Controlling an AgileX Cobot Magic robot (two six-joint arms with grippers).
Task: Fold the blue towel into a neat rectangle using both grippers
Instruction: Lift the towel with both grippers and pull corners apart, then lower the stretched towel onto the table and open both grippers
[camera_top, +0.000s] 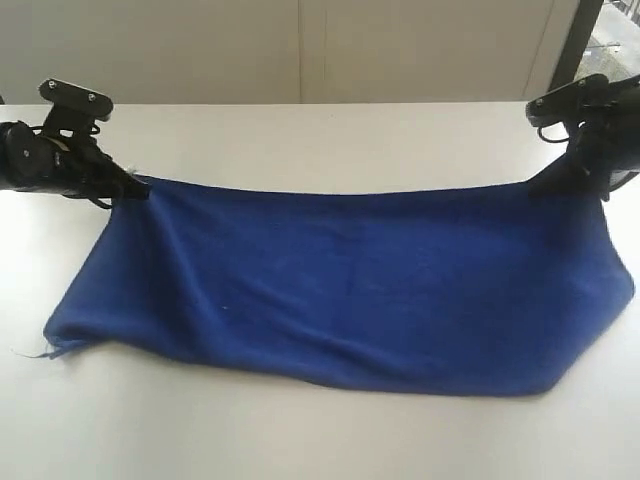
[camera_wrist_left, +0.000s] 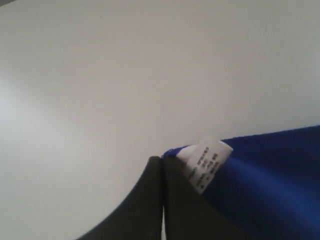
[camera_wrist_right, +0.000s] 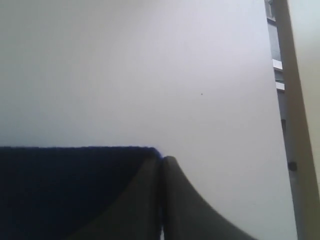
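On the white table (camera_top: 320, 140), my left tool (camera_top: 138, 190) and right tool (camera_top: 540, 187) each pinched a corner of the blue towel (camera_top: 350, 290), a white tag (camera_wrist_left: 206, 165) beside the left; a pale wall (camera_top: 200, 45) stood behind.

left gripper (camera_wrist_left: 162, 162): jaws pressed together, towel corner pinched at the very tips
blue towel (camera_wrist_left: 270, 180): spreads away from the tips, off to one side
care tag (camera_wrist_left: 206, 167): white, printed, against one finger
table (camera_wrist_left: 125, 75): white, beyond the tips
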